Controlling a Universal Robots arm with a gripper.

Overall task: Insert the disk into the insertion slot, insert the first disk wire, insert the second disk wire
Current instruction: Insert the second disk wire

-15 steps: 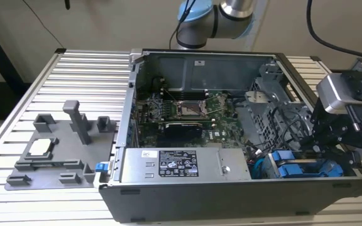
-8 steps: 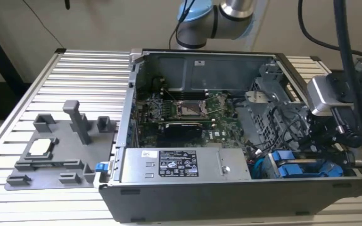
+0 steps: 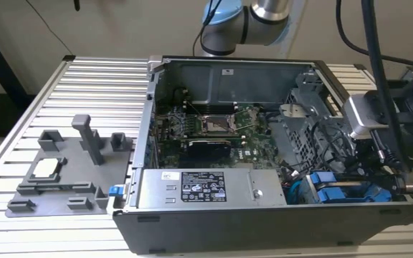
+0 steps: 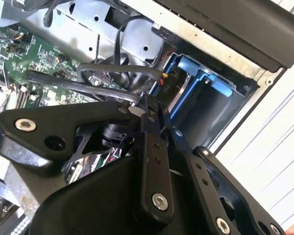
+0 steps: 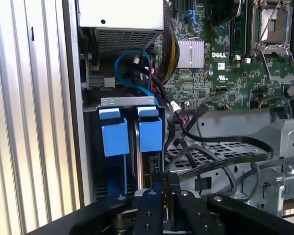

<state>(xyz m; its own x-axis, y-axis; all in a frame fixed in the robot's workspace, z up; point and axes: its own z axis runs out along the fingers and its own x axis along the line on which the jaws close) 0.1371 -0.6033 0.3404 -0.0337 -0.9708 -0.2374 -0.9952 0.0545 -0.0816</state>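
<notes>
Pincer (image 5: 164,175) just beside the drive bay, fingers (image 4: 152,161) drawn close together with only a thin gap at the tips; not discernible whether anything is clamped between them. Flat black cable (image 5: 220,164) running up to the fingertips in both wrist views, contact with it unclear. Disk (image 5: 150,134) seated on edge in slot (image 5: 127,101), blue carrier tab facing out of the bay. Second blue carrier (image 5: 115,137) just beside it in the same cage. Blue data cable (image 5: 132,68) looped between cage and power supply (image 5: 120,14). Bundle of dark wires near the cage, draped over the perforated metal bracket (image 5: 210,149). Motherboard (image 5: 225,73) beyond, with silver heatsink (image 5: 191,54) and CPU socket (image 3: 214,122). In the exterior view, both blue carriers at the near corner of the open case (image 3: 264,231), toward the exterior view's right, next to the power supply. Arm (image 3: 249,21) reaching from behind the case, wrist section over the case edge at the exterior view's right. Case flat on the slatted desk (image 3: 84,86). Grey fixture tray (image 3: 63,172) on the desk at the exterior view's left, near the case but apart from it.
</notes>
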